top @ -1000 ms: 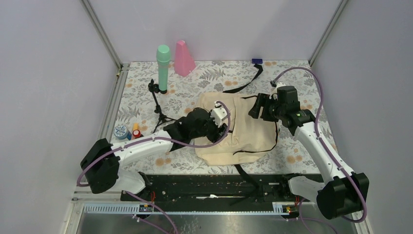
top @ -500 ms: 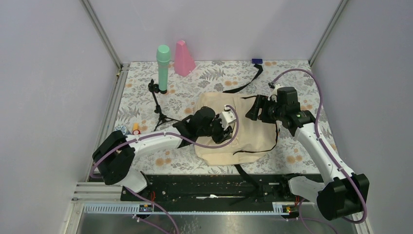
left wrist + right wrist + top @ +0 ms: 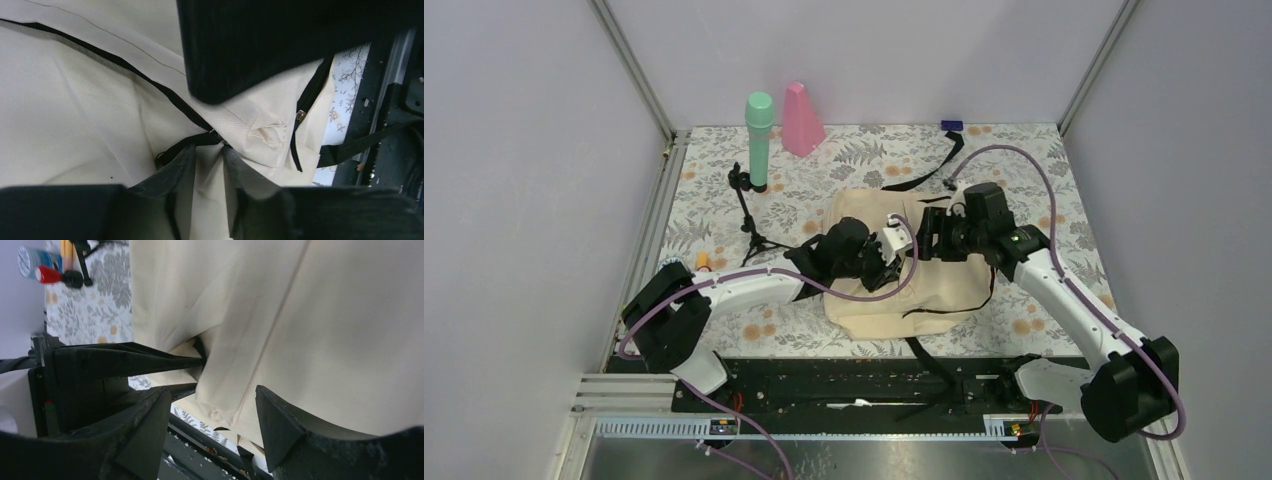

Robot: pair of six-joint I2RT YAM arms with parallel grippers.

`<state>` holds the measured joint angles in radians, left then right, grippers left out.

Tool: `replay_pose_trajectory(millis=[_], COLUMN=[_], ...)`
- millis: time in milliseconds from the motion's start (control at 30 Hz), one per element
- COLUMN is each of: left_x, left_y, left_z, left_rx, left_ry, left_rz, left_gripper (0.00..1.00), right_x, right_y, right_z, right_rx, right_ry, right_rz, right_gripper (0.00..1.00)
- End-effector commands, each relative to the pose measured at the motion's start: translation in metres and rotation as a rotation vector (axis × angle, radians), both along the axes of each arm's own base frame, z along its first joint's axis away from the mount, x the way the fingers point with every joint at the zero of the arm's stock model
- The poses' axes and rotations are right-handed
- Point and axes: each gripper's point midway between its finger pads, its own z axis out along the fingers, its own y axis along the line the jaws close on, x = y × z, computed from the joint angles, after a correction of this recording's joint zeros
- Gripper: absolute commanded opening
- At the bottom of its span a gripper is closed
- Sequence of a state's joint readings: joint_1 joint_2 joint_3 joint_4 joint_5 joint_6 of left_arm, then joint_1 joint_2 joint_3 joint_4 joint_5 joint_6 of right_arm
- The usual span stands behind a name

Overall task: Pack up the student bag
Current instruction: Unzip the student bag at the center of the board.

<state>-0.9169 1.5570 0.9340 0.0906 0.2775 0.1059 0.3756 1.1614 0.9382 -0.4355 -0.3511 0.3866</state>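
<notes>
The student bag [image 3: 939, 282], cream fabric with black zipper trim [image 3: 125, 65], lies flat and creased in the middle of the floral table [image 3: 1089, 240]. The left gripper [image 3: 208, 152] is pinched on a raised fold of it beside the zipper, while the right gripper [image 3: 212, 390] hovers just beside it with fingers spread over bare cloth. The bag's near edge lies close to the black rail [image 3: 874, 375]; bare tabletop shows to its right, and a tripod [image 3: 749, 215] stands to its left.

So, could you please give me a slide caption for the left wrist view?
The left tool straddles a raised fold of the cream student bag beside its black zipper trim.
</notes>
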Motion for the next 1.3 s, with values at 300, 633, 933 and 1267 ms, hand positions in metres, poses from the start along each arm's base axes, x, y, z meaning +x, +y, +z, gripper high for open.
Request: replay_pose_trajectory(millis=[300,633,933,1267], left_x=[-0.004,-0.013,-0.023,-0.004], left_y=[-0.003,0.022,0.023,0.028], left_z=[0.022,0.020,0.049,0.080], left_rx=[-0.060,-0.017,-0.135,-0.355], left_ry=[-0.019,-0.047,0.047,0.170], left_rz=[0.043,0.178,0.193,0.113], left_gripper=[0.00,0.00,0.46,0.89], right_x=[0.019,0.040,0.027,0.005], right_y=[0.010,-0.001,0.013,0.023], right_z=[-0.027,-0.021,-0.016,-0.016], right_rx=[-0.194,-0.274,-0.213,-0.116], right_ry=[0.021,-0.063,-0.076,-0.166], right_rz=[-0.142,-0.176,-0.064,0.071], right_gripper=[0.29,0.06,0.00,0.00])
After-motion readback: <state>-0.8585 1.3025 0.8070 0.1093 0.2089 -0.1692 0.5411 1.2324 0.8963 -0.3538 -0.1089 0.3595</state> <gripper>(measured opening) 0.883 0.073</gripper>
